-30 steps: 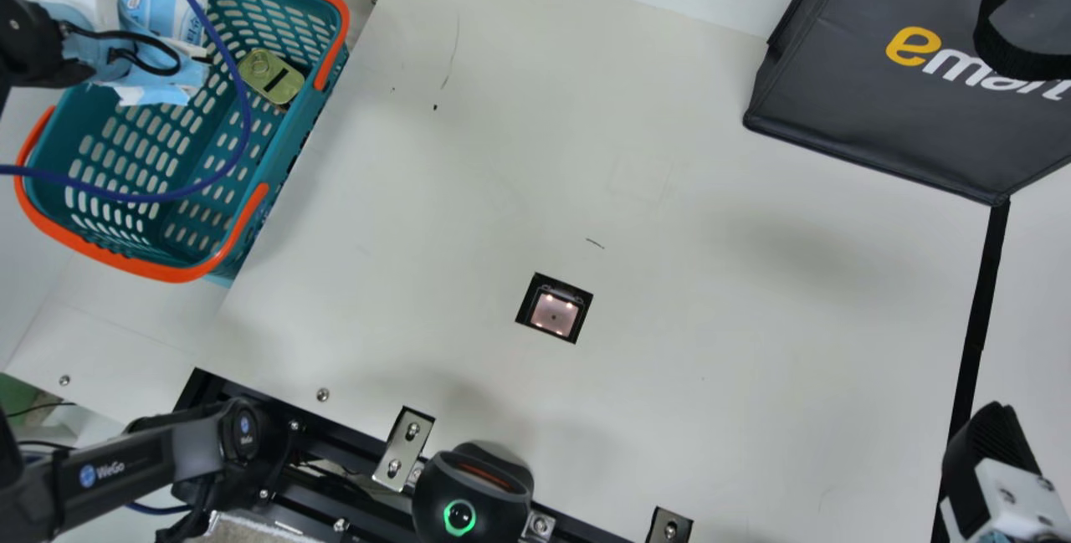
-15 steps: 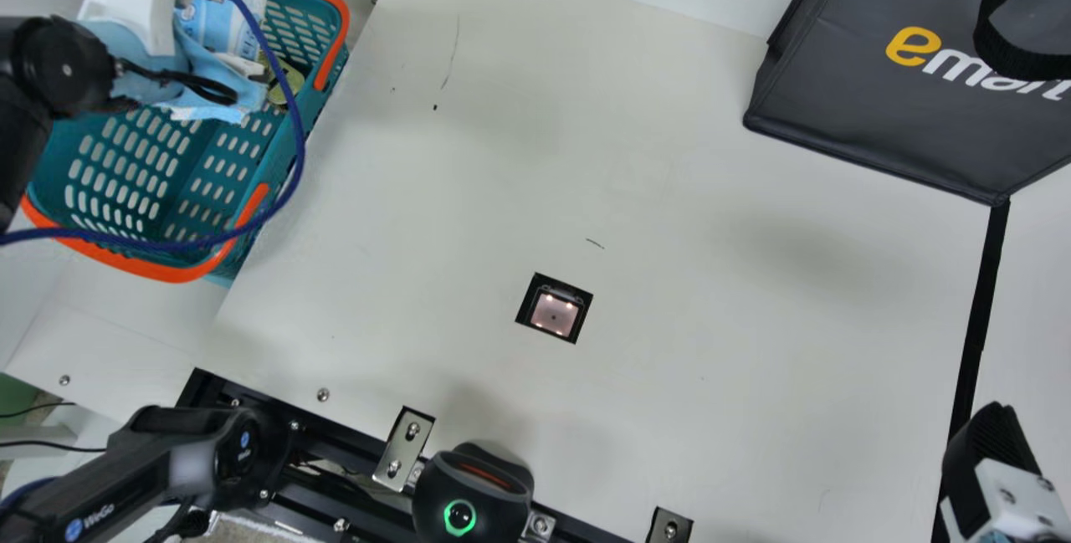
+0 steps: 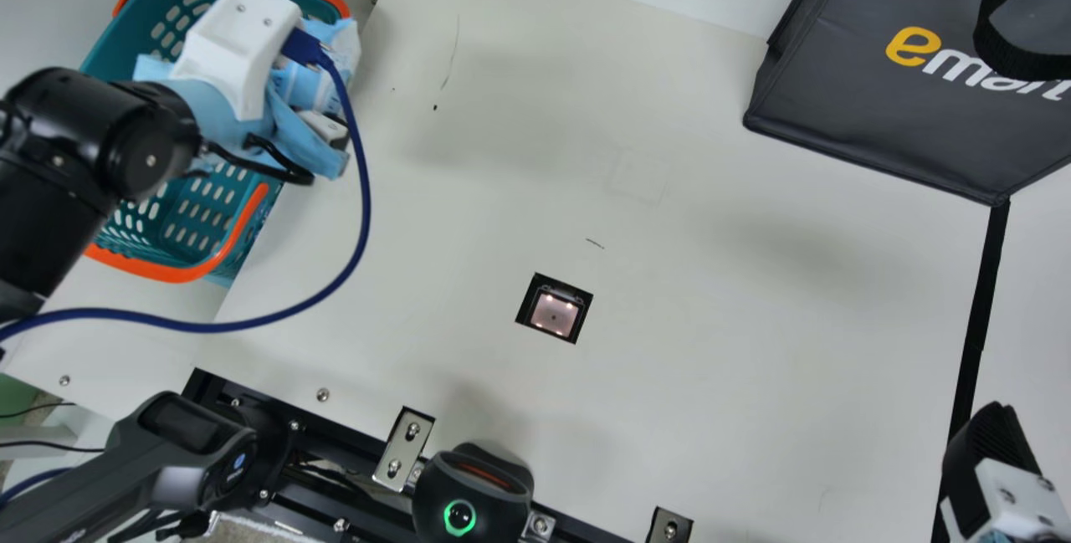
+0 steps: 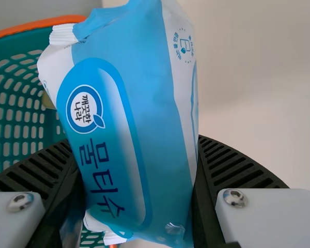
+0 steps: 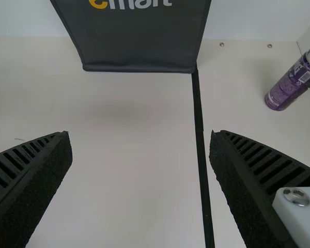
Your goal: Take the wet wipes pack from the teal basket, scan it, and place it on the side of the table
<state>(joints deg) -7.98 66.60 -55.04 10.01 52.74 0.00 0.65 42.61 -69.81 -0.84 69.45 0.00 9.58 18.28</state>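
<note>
Main view: my left gripper (image 3: 243, 49) is over the teal perforated plastic basket with orange handles (image 3: 117, 45), clamped on the blue-and-white soft plastic wet wipes pack (image 3: 305, 87). Pack sits at the fingers, over the basket's table-side edge. Dark blue cable (image 3: 366, 208) loops down from the gripper. Square black-framed scanner window (image 3: 555, 313), lit pink, is set in the cream table (image 3: 669, 409), well apart from that gripper on the robot's side. Black rounded device with a green ring light (image 3: 473, 489) is farther off that way. My right gripper (image 3: 996, 459) is across the table, dark grey fabric bag (image 3: 887, 125) well beyond it.

Left wrist view: pack squeezed between the two black ribbed fingers (image 4: 237, 168), printed front toward the camera, sticking out past the fingertips. Basket is beside and beyond the pack.

Right wrist view: fingers (image 5: 263, 160) wide apart. Flat black strip (image 5: 199, 119) runs along the table between them toward the bag. Purple metal can (image 5: 293, 82) is beyond one finger, off to the side.
</note>
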